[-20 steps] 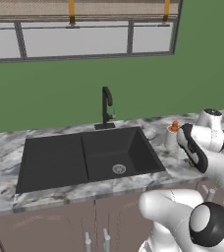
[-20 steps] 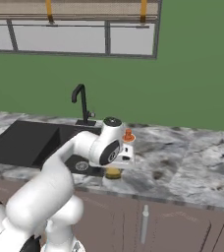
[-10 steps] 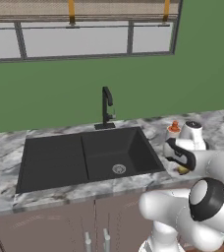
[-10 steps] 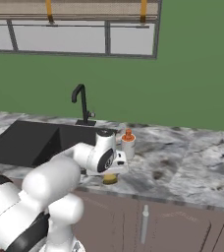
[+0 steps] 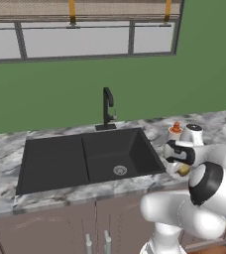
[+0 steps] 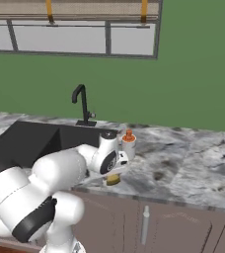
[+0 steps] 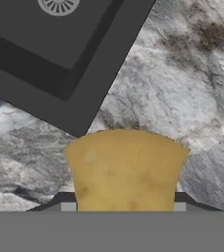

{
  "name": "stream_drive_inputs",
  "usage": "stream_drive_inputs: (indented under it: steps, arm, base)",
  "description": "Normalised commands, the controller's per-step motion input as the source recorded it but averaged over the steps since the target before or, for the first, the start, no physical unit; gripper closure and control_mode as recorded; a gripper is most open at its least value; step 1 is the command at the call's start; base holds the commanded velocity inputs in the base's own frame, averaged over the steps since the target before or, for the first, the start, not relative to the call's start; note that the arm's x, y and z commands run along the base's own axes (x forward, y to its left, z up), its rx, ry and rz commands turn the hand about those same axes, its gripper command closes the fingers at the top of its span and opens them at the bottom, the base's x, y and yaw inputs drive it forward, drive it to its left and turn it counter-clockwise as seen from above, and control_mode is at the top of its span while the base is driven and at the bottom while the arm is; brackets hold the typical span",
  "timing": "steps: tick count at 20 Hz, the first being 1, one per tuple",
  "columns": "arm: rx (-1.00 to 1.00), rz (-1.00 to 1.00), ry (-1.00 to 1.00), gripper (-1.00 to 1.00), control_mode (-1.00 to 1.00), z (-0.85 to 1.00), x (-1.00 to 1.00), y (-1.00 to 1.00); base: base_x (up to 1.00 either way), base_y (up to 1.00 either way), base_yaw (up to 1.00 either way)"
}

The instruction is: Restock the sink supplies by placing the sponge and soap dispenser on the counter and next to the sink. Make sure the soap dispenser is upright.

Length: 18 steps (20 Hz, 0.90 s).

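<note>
The sponge (image 7: 126, 170), a yellow-orange block, sits between my gripper's (image 7: 125, 204) fingers, and the gripper is shut on it. It hangs low over the marbled counter (image 7: 182, 98), just off the right front corner of the black sink (image 7: 60, 44). From the base views, the sponge (image 6: 113, 180) is under my hand (image 6: 109, 160) near the counter's front edge; whether it touches the stone I cannot tell. The soap dispenser (image 6: 129, 142) stands upright just behind my hand, right of the sink (image 5: 90, 156). The same dispenser (image 5: 175, 130) and sponge (image 5: 184, 170) show from the left.
A slim black faucet (image 5: 107, 106) rises behind the sink. Brown cabinets with bar handles (image 6: 145, 225) run under the counter. A green wall and a window close off the back. Bare counter (image 6: 193, 168) stretches to the right of the dispenser.
My hand has come down and forward from beside the soap dispenser to just above the counter's front edge, carrying the sponge. The dispenser has stayed put.
</note>
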Motion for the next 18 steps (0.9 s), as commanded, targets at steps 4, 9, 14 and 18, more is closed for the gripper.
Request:
stream_drive_inputs:
  steps: [4, 9, 14, 18]
  arm:
    - [0.00, 0.15, 0.00, 1.00, -1.00, -0.24, 0.23, -0.02]
    - [0.00, 0.13, 0.00, -1.00, -1.00, -0.21, 0.14, -0.01]
    - [0.00, 0.12, 0.00, -1.00, -1.00, 0.00, 0.04, -0.06]
    - [-0.01, 0.02, -0.03, -1.00, -1.00, 0.28, -0.19, 0.11]
  base:
    - [0.00, 0.00, 0.00]
    - [0.00, 0.00, 0.00]
    - [0.00, 0.00, 0.00]
    - [0.00, 0.00, 0.00]
